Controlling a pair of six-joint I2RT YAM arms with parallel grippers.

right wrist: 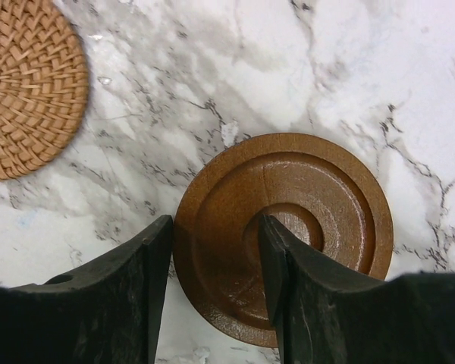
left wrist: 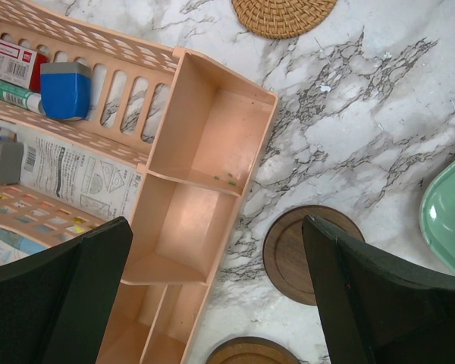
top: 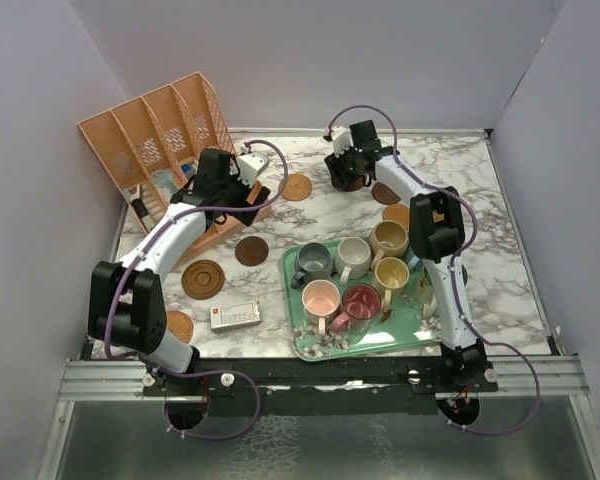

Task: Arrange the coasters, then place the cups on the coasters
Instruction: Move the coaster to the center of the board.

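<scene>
Two coasters in right wrist view: brown coaster (right wrist: 330, 220), woven coaster (right wrist: 23, 83) at ten o'clock
Right gripper (right wrist: 216, 225): half-closed astride brown rim, hold unclear
Left gripper (left wrist: 216, 227): wide

Brightly and evenly lit from above in the top view, with only soft, short shadows beside the arms (top: 170, 240) and tray (top: 292, 300) on the bench (top: 500, 250). Faint sheen on the glazed cups (top: 352, 255), no hard glare. Mildly wide-angle, with straight edges splaying toward the corners. Sharp in the left wrist view on bench and organizer (left wrist: 212, 129), but soft and near-black on the left fingers (left wrist: 61, 296) at the bottom of the frame. Crisp in the right wrist view on the brown coaster (right wrist: 326, 197) and woven coaster (right wrist: 30, 83), weave and grain clear. Dark and slightly blurred on the close right fingers (right wrist: 98, 303).
</scene>
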